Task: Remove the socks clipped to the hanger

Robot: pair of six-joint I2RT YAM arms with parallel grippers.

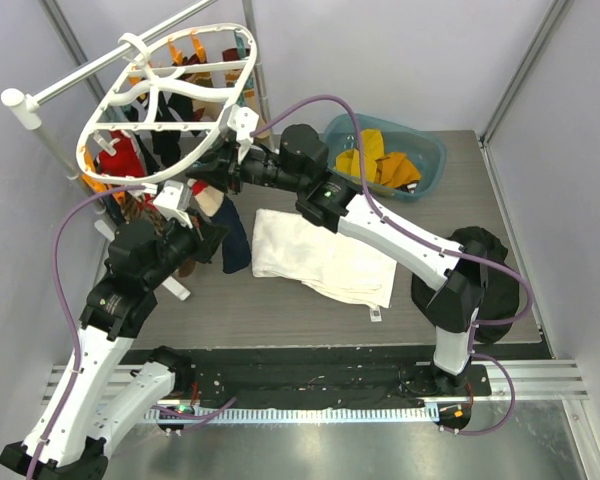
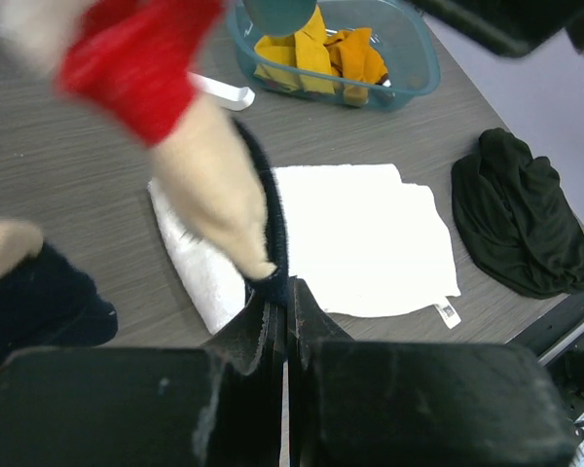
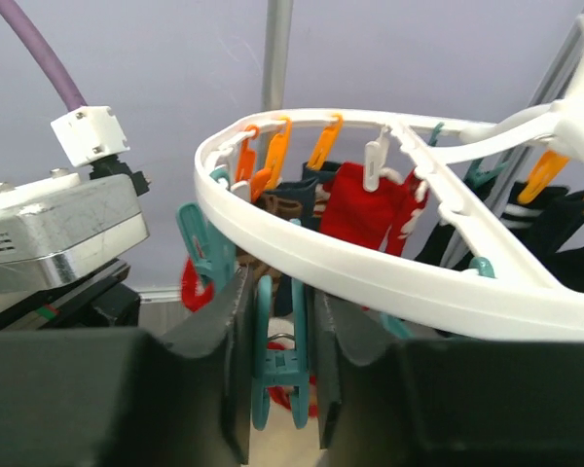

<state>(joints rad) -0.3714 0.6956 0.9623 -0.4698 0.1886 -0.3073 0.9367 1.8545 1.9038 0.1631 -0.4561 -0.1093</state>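
The white oval hanger (image 1: 165, 100) hangs at the upper left with several socks (image 1: 140, 150) clipped beneath it. My left gripper (image 1: 208, 240) is shut on the navy toe of a cream sock with a red cuff (image 2: 209, 185), which stretches up towards the hanger. In the left wrist view the left gripper (image 2: 285, 302) has its jaws pressed together on the toe. My right gripper (image 3: 280, 292) is under the hanger rim (image 3: 370, 277), shut on a teal clip (image 3: 280, 360). A red sock (image 3: 370, 209) and dark socks hang behind.
A teal basin (image 1: 432, 150) with yellow socks stands at the back right. A white cloth (image 1: 325, 255) lies mid-table. A black garment heap (image 1: 495, 270) is at the right. A white pole (image 1: 110, 65) carries the hanger. Another navy sock (image 2: 39, 302) hangs beside my left gripper.
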